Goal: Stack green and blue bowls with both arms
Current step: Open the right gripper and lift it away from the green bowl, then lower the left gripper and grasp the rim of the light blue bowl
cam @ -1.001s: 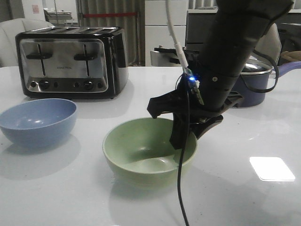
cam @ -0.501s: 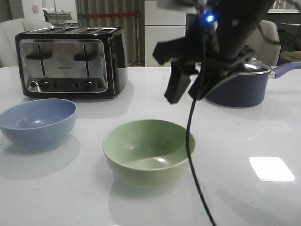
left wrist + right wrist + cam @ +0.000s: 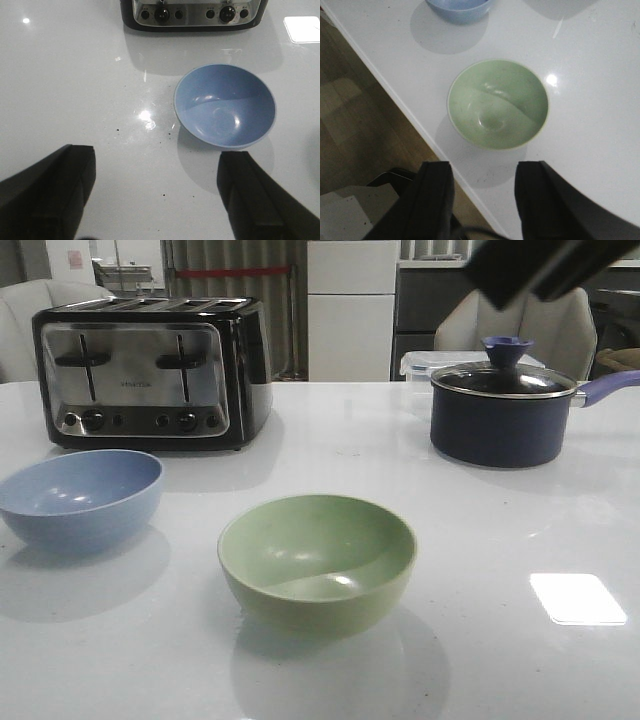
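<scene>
The right arm [image 3: 540,265] has lifted clear of the green bowl [image 3: 317,558]: a second ago its gripper hung at the bowl's rim, half a second ago it was above the table, and now only a dark stretch of the arm shows at the top right corner of the front view. The green bowl sits where it was, upright with its opening facing up, near the front middle of the white table [image 3: 500,520]; being round, it has no long axis to speak of. The blue bowl [image 3: 80,498] also stands upright, mouth up, well apart from the green one on the robot's left, just in front of the black and chrome toaster [image 3: 150,370]. A dark lidded saucepan [image 3: 505,410] stands at the far right, its handle pointing right. From the right wrist camera, the right gripper [image 3: 482,200] looks down on the green bowl [image 3: 497,104] from high above, its two fingers [image 3: 437,200] parted and empty, with the table edge and the floor [image 3: 365,130] in sight below. From the left wrist camera, the left gripper [image 3: 157,195] hangs over the table with its fingers [image 3: 255,195] spread wide, holding nothing, and the blue bowl [image 3: 225,106] lies ahead of it, in front of the toaster's knobs [image 3: 162,14].
</scene>
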Controlling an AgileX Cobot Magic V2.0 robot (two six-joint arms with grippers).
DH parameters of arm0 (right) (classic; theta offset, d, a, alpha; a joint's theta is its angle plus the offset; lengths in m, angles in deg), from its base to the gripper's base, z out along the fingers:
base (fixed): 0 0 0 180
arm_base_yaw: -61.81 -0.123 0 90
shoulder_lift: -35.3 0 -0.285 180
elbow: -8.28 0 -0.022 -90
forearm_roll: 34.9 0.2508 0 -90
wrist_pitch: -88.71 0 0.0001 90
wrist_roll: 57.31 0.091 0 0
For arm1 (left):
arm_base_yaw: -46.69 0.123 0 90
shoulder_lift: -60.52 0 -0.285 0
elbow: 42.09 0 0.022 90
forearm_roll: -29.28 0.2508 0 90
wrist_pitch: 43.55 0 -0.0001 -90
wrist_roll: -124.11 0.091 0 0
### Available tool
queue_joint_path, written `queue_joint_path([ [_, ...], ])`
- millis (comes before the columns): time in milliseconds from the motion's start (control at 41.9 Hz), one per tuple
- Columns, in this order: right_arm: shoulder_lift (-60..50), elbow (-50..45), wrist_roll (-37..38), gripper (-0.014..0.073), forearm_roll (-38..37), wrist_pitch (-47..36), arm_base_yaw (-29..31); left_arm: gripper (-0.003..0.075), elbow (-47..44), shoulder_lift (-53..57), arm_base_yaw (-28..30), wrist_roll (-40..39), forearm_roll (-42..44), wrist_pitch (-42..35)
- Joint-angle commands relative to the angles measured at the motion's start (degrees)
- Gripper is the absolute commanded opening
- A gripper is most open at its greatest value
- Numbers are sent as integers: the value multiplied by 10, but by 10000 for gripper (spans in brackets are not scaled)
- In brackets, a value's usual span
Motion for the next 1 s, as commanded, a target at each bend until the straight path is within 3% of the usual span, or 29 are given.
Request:
queue_joint_path([
  [0, -68, -20, -5, 416, 1, -5, 0, 561, 18, 1, -5, -4, -8, -40],
  [215, -155, -55, -5, 416, 1, 12, 0, 561, 45, -42, -23, 6, -11, -9],
  [501, -169, -55, -5, 416, 1, 13, 0, 561, 160, -238, -40, 12, -14, 89],
  [978, -169, -55, -5, 416, 1, 13, 0, 561, 322, -520, -40, 12, -17, 92],
])
